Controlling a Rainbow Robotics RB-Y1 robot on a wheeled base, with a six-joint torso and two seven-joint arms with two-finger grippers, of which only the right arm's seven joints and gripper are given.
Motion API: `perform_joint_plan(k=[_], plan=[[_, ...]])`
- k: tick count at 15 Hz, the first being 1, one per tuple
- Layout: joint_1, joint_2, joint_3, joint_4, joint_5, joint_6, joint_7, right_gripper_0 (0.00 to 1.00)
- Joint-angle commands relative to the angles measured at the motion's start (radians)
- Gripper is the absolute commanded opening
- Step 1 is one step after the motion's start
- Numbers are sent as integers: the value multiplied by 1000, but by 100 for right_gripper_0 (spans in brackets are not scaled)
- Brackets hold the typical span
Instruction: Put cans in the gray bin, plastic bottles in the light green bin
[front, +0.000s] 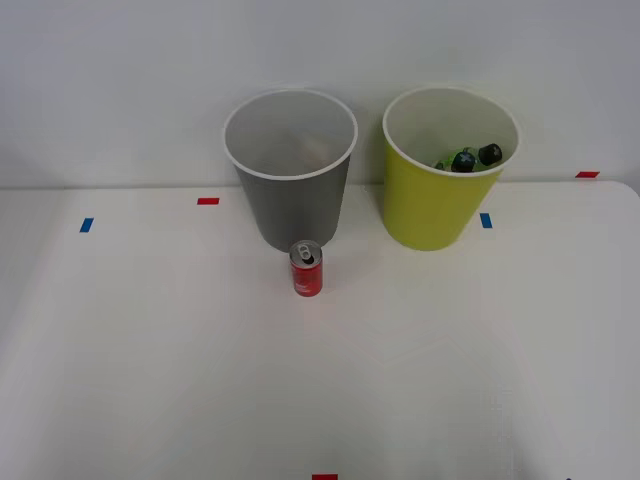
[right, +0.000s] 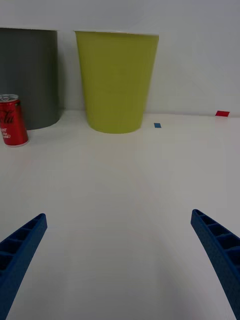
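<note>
A small red can (front: 307, 269) (right: 12, 120) stands upright on the white table just in front of the gray bin (front: 291, 172) (right: 29, 77). To its right stands the light green bin (front: 446, 170) (right: 116, 80), with dark-capped plastic bottles (front: 470, 157) lying inside it. In the right wrist view my right gripper (right: 119, 250) is open, its blue ribbed fingers (right: 20, 250) spread wide over bare table, well short of the can and both bins. Nothing is between them.
Small red tape marks (front: 208, 201) and blue tape marks (front: 86, 225) dot the table (front: 200, 380). A pale wall rises right behind the bins. Another red mark (front: 324, 477) sits at the table's near edge.
</note>
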Motion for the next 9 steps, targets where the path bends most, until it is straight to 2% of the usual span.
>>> perform_joint_plan(k=[1, 6, 9], plan=[[0, -3, -1, 0, -13, 0, 7, 100], [-2, -11, -1, 0, -15, 0, 11, 100], [-14, -23, -29, 0, -13, 5, 8, 100]])
